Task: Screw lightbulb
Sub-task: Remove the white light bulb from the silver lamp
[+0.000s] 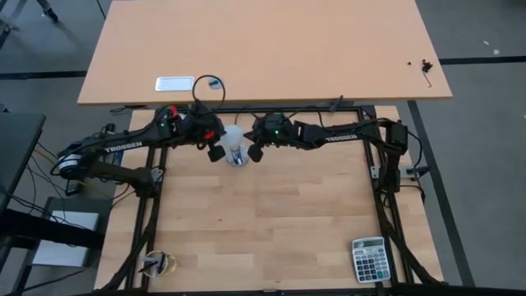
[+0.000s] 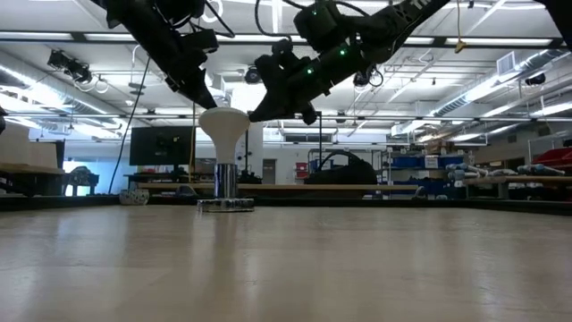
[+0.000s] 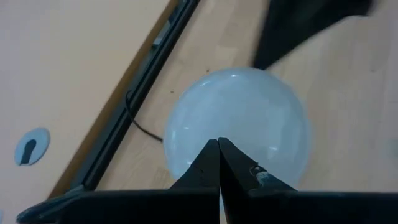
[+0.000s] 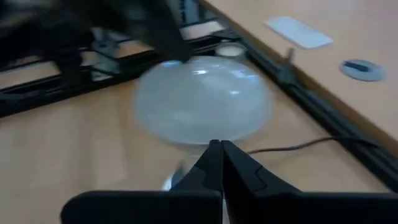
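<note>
Fingers of both grippers pressed together, holding nothing; left gripper, right gripper flank upright lightbulb.

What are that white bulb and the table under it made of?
The lightbulb looks like frosted white glass or plastic, I cannot tell which: its domed face is milky with soft glints, and its base is shiny and metallic. The table looks like pale wood planks with visible grain, matte.
</note>
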You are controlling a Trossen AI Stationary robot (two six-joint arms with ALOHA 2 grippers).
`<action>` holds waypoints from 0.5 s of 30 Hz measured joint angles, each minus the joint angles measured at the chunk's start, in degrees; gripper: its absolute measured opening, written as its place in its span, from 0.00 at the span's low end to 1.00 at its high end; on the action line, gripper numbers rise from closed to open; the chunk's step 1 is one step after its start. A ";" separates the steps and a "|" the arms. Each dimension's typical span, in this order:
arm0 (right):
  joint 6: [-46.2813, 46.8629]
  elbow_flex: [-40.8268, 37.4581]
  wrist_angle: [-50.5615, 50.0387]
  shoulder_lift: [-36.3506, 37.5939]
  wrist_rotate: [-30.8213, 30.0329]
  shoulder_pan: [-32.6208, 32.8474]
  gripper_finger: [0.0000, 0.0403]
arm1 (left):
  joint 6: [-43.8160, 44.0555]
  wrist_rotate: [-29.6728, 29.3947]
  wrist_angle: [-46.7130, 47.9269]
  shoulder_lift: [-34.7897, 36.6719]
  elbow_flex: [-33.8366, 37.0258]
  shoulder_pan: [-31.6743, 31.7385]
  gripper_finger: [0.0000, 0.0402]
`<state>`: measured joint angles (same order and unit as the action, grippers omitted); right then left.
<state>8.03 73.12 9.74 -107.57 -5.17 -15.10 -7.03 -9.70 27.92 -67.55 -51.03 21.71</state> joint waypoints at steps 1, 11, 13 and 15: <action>0.23 0.00 -0.34 0.00 -0.15 -0.44 0.02 | 0.00 0.38 -0.17 0.00 0.00 -0.04 0.00; 0.12 -0.02 -2.26 1.41 0.50 -0.30 0.02 | -0.02 3.14 -1.44 0.08 0.13 -1.15 0.00; -0.17 -0.02 -2.89 2.39 0.72 0.41 0.02 | -0.04 3.14 -1.46 0.59 0.15 -1.34 0.00; -0.35 0.07 -3.07 3.12 1.07 1.27 0.02 | -0.07 2.71 -1.40 1.14 0.19 -1.53 0.00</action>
<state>7.68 73.19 6.67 -104.45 -4.10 -13.83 -7.09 -6.99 26.52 -66.41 -50.83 20.18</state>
